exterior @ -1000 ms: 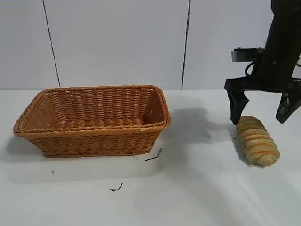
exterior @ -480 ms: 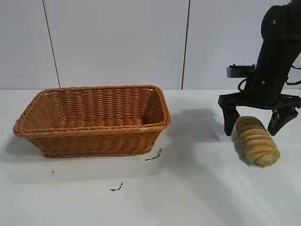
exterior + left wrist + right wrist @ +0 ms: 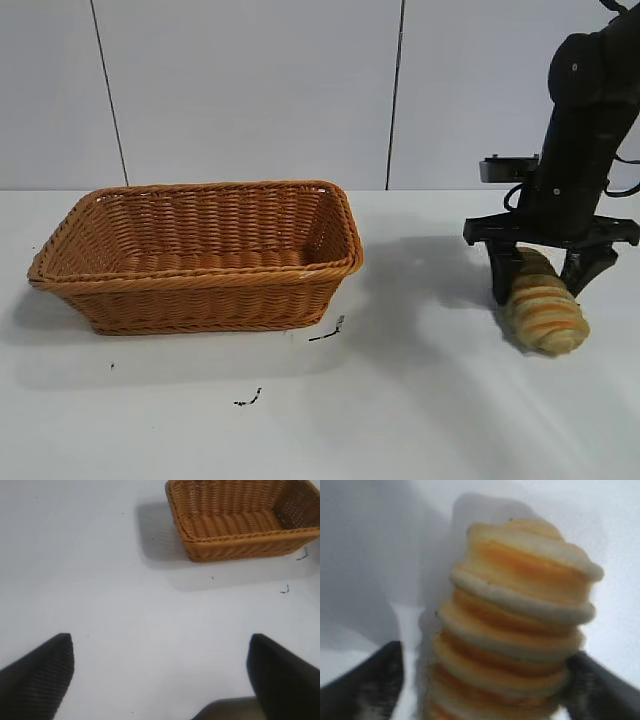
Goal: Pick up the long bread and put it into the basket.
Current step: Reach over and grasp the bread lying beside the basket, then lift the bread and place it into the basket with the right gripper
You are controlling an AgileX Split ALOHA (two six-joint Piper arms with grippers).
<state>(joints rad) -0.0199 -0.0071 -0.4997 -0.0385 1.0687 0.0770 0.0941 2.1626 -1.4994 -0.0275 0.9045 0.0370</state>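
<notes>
The long bread, tan with orange and beige ridges, lies on the white table at the right. My right gripper is down over its far end and open, with one finger on each side. In the right wrist view the bread fills the space between the fingers; one finger touches it and a small gap shows at the other. The wicker basket stands at the left, with nothing in it. My left gripper is open above bare table, and the basket lies farther off in its view.
Two small black marks lie on the table in front of the basket. Open white table runs between the basket and the bread. A panelled wall stands behind.
My right gripper has come down from above the bread to straddle its far end, and its fingers have drawn closer together. The bread has shifted and turned slightly; the basket has not moved.
</notes>
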